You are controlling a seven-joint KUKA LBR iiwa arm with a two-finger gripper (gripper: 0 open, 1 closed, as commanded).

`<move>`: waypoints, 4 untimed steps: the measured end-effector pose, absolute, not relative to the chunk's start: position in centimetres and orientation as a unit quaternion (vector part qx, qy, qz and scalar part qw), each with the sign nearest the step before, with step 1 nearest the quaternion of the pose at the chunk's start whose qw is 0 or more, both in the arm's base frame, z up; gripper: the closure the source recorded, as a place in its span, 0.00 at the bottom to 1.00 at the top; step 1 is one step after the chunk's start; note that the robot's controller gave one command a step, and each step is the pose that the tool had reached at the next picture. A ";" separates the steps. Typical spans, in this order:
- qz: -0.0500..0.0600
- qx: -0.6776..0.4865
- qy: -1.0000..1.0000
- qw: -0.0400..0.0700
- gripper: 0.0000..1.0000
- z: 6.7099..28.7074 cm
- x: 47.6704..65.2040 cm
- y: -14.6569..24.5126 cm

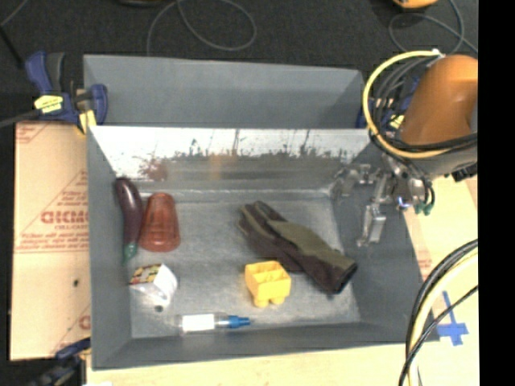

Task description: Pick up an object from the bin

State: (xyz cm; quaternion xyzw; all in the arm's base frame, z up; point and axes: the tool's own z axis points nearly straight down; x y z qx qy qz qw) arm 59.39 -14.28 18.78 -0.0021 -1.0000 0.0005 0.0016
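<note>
I record a dark olive glove (296, 246) lying slantwise on the floor of the bin (241, 119), right of centre. One end points toward the gripper (372, 219), which hangs near it by the right wall. I cannot tell whether the claw is wide or narrow. A yellow block (266, 283) sits just beside the glove. A purple aubergine (129, 207), a red cup (158, 222) and a blue-tipped white tube (213, 322) lie further left.

The light is soft and rather dim. The grey metal bin (225, 95) looks palest along its far wall, with streaky glare just below the rim. The round orange cover (451, 95) glows on top. Shadows are faint.
</note>
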 end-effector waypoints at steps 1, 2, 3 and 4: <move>0.001 -0.001 -1.000 -0.002 0.00 19.3 59.5 -14.2; 0.002 0.040 -0.999 -0.004 0.00 15.8 58.9 -12.7; 0.001 0.037 -0.999 -0.005 0.00 10.3 57.5 -10.1; 0.003 0.036 -0.999 -0.007 1.00 7.2 57.3 -8.8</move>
